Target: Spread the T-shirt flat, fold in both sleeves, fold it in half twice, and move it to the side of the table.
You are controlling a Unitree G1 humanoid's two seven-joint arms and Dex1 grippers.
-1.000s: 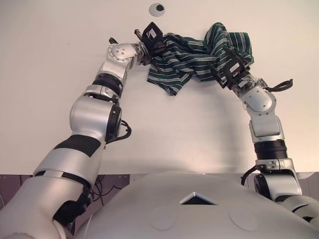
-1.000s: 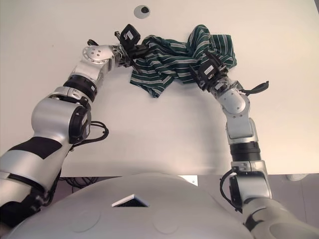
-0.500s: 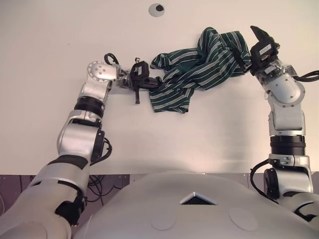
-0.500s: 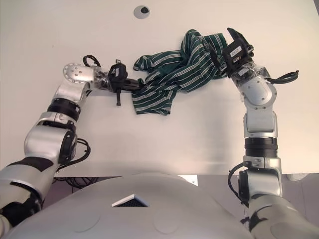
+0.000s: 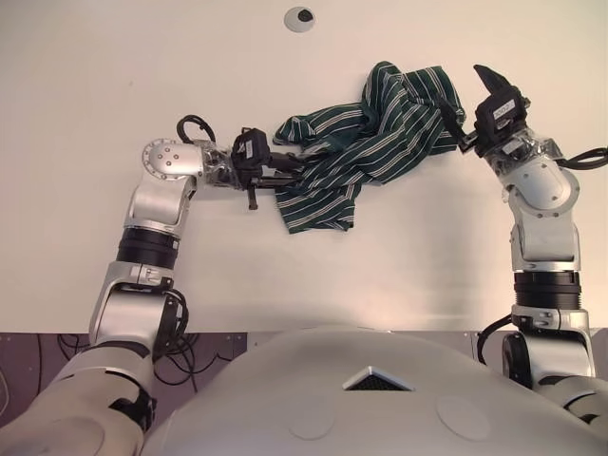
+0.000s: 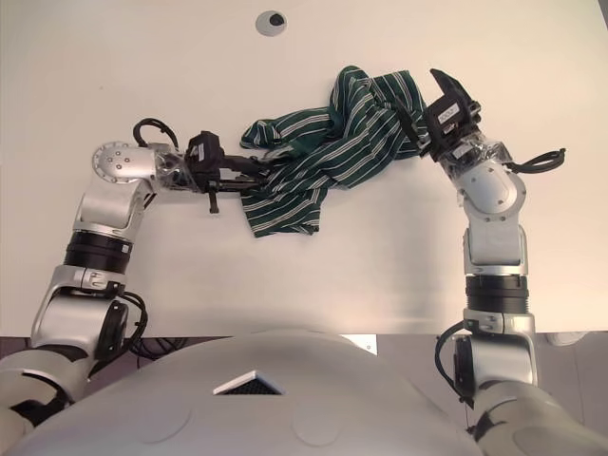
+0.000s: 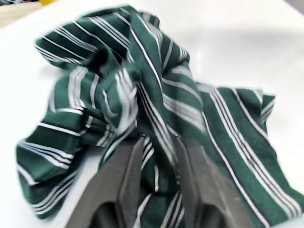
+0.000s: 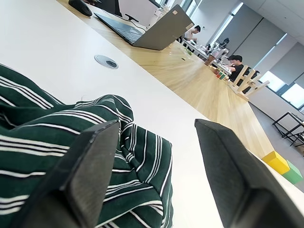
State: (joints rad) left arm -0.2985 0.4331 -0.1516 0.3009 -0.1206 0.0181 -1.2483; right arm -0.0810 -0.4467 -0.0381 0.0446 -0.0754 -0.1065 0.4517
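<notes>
The crumpled shirt (image 5: pixel 366 142) lies around the middle of the bench, its long axis running left to right between both arms — left gripper (image 5: pixel 290 169) partly open at its left end, right gripper (image 5: pixel 462 90) spread apart at its right end.

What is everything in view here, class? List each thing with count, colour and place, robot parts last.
Table: one, white, before the robot.
T-shirt: one, dark green with white stripes, crumpled on it.
Cable port: one, grey and black, at its far side.
Laptop: one, grey, open on a wooden table beyond.
Left gripper: one, black, fingers partly open at the T-shirt's left end.
Right gripper: one, black, fingers open at its right end.
</notes>
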